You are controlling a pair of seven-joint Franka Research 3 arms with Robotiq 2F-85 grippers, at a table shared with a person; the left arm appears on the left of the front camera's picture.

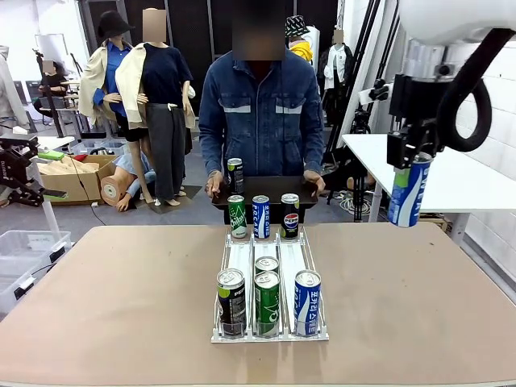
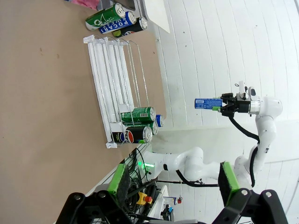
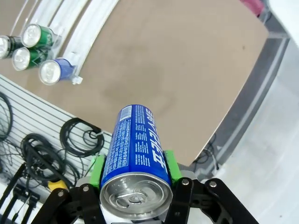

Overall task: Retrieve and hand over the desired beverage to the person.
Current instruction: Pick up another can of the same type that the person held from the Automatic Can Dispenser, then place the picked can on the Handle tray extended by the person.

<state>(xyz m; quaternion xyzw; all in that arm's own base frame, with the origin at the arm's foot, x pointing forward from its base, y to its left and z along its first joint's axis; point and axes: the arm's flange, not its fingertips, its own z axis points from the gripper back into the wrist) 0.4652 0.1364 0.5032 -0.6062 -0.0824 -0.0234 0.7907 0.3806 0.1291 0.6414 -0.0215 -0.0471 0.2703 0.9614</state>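
- Blue and white aluminium: the blue can hangs in my right gripper, lifted high above the table and well to the right of the white rack, clear of everything.
- In the right wrist view the green pads are clamped on both sides of the can's body near its top end, the pull-tab lid facing the camera.
- My left gripper has its fingers spread wide with nothing between them; it sits off to the rack's left, out of the way.
- I judge the can as stiff if full but thin-walled, smooth and a bit slippery. A mid-body squeeze suits it, and I would not press harder for fear of denting. Sealed, it should carry moderate weight.
- Writing: the held can's label is white script on blue, which I cannot read with confidence. In the left wrist view a blue can beyond the rack reads "POCARI", and a dark can in the rack reads "PEPSI".
- The person stands behind the rack at the far edge, both hands on a dark tray carrying one more can.
- My guess: next comes the carry across toward that tray, keeping the can above the rack's far-end row.
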